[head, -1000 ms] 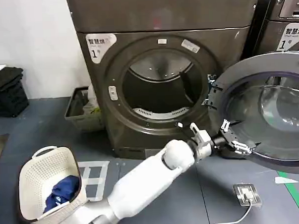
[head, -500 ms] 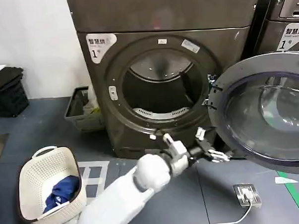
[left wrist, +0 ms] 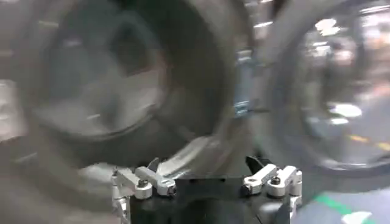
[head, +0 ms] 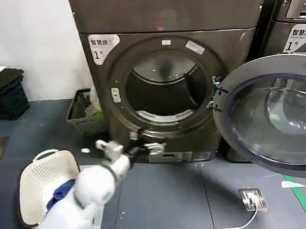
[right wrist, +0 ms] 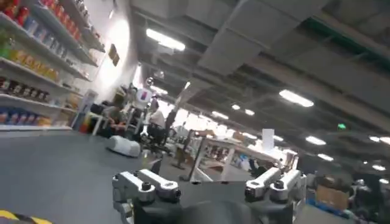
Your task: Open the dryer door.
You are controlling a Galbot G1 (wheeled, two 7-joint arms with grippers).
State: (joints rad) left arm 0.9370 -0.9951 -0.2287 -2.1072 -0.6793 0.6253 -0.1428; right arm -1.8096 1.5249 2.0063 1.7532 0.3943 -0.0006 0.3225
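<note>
Door [head: 270, 117] swung fully open at right of drum opening [head: 162, 88] — grey inner side and clear bowl window facing out. Left tool [head: 144, 147] low before dryer front, below opening, apart from door, fingers spread wide, holding nothing. Right tool [right wrist: 207, 185] also wide, empty, aimed at ceiling.

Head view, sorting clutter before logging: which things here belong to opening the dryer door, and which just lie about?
Job: large chrome-ringed round dryer door, swung open; dark grey dryer; left gripper, open.

Lying about: white perforated laundry basket holding blue cloth; grey bin; floor socket.
</note>
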